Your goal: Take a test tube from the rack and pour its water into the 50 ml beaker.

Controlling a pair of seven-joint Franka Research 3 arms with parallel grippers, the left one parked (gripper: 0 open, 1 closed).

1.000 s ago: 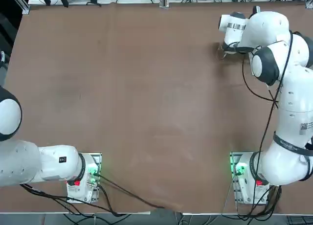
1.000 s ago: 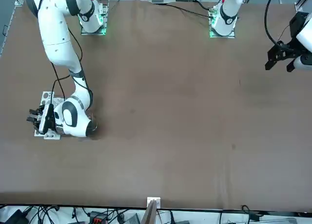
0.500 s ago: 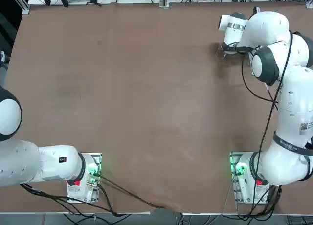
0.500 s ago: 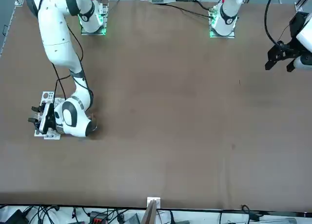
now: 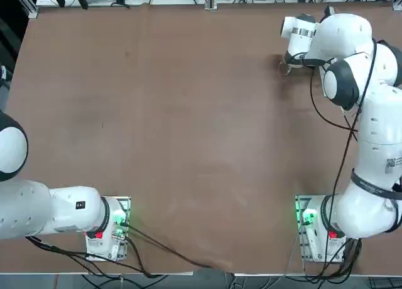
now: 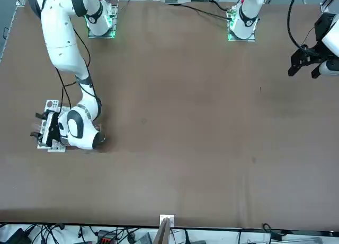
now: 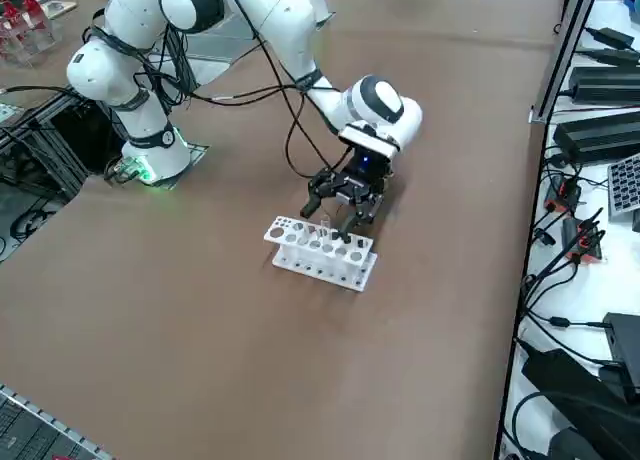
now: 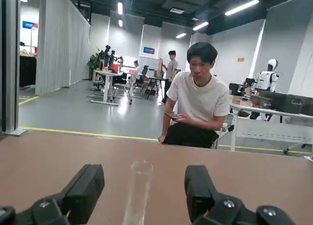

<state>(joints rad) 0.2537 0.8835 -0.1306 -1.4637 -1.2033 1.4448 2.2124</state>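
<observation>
Right, the test tube [image 8: 137,193] stands upright in the white rack [image 7: 320,252] about midway along the right side of the bench [image 6: 175,122], its rim poking up clear between the two fingers of the right pincer [image 8: 145,198]. That pincer [image 7: 340,208] is spread wide, a finger on either side of the tube with gaps both ways, so it grips nothing. It hangs just over the rack's back row, lined up so a straight squeeze would catch the glass below the rim and a vertical lift would free it from its hole. Whether the tube holds water is not clear here. The beaker is only partly visible; the arm's bulky wrist hides the patch beside the rack from above. So this fits a tube about to be gripped, or one just set back and let go. A person [image 8: 195,105] sits beyond the bench edge, well apart.
</observation>
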